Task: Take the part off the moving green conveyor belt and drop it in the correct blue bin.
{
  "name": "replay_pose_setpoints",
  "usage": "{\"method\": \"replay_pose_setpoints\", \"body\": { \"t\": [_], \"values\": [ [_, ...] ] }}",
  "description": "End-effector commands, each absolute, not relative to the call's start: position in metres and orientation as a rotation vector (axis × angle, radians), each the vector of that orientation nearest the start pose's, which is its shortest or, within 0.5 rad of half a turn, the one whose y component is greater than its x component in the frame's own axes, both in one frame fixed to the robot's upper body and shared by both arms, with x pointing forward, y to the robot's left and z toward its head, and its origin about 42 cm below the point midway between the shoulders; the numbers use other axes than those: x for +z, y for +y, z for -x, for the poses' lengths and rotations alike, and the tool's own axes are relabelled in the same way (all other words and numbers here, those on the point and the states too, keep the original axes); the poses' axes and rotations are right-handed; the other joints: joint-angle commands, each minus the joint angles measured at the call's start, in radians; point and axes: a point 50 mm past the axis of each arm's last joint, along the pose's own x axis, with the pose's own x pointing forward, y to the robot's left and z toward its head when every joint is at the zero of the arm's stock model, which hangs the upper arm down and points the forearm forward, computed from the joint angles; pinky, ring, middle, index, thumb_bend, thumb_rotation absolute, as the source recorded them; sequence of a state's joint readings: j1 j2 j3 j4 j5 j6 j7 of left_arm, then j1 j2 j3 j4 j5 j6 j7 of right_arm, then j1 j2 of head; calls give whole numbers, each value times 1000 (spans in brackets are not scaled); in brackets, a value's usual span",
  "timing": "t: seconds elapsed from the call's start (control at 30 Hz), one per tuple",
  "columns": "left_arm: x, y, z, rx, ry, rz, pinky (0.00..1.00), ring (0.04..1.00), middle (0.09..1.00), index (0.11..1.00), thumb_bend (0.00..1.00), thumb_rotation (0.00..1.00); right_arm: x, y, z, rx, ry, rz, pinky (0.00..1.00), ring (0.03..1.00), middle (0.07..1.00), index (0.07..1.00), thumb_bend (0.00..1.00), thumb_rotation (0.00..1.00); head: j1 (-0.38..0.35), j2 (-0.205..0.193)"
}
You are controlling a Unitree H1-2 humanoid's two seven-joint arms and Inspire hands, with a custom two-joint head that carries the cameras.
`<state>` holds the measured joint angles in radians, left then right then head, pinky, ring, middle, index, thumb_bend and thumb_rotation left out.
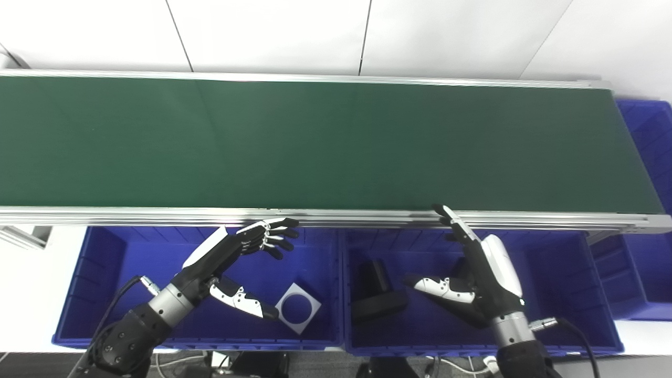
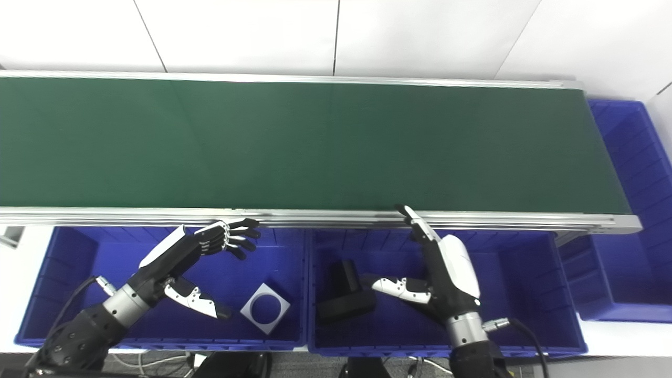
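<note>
The green conveyor belt [image 1: 315, 142] runs across the view and carries no part. My left hand [image 1: 239, 262] hovers open over the left blue bin [image 1: 94, 273], fingers spread toward the belt's near rail. A grey square plate with a round hole [image 1: 297, 307] lies in that bin, just right of the thumb. My right hand [image 1: 472, 273] is open over the middle blue bin [image 1: 567, 283], fingers stretched up to the rail, thumb out to the left. A black part [image 1: 375, 294] lies in that bin, left of the thumb.
A third blue bin [image 1: 648, 231] stands past the belt's right end. The aluminium rail [image 1: 336, 215] borders the belt's near side above the bins. White wall panels lie behind the belt.
</note>
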<state>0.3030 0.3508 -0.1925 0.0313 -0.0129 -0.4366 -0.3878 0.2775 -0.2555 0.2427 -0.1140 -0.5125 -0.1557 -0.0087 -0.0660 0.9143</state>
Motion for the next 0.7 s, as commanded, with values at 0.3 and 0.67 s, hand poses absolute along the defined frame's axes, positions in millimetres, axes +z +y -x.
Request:
{"method": "replay_pose_setpoints", "body": {
  "t": [0.3,0.67],
  "values": [
    [47,271,-155,-548,-40,-236,701,802,859,892,944,210,74,-217,-171,407,-70,579,723,865,943,973,844,602,57,-45],
    [41,262,-152,-483,-35,-207,754,869,918,945,891,224,73,-222,-170,485,-52,554,726,841,912,961,911,509,160,-77]
  ]
}}
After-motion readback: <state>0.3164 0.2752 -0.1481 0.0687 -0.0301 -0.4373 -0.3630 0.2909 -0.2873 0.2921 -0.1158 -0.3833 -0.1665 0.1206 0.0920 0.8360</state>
